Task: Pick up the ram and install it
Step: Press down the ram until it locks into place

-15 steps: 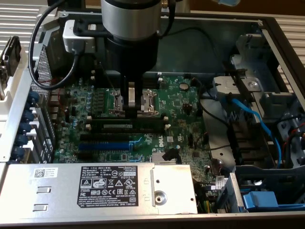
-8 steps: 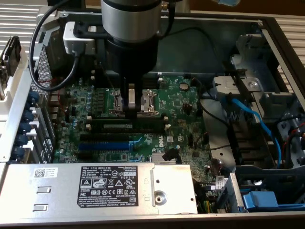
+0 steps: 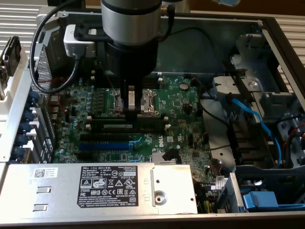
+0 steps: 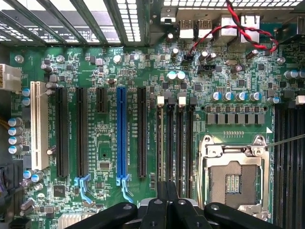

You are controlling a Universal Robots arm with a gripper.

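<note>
The pincer (image 3: 131,110) stands low over the middle of the motherboard (image 3: 181,129), fingers together on the ram (image 3: 127,125), which lies along its black slot (image 3: 125,130); seating looks underway; finishing calls for straight, even downward pressure.

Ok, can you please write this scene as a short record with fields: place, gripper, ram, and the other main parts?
place: open Dell computer case, motherboard facing up
gripper: gripper shut, nothing between its fingers, lowered over the memory slots beside the CPU socket
ram: ram, green stick with white label, lying along the black memory slots just under the fingertips; contact cannot be told
blue expansion slot: empty
power supply: at the case's near edge
blue cable: at the exterior view's right
</note>
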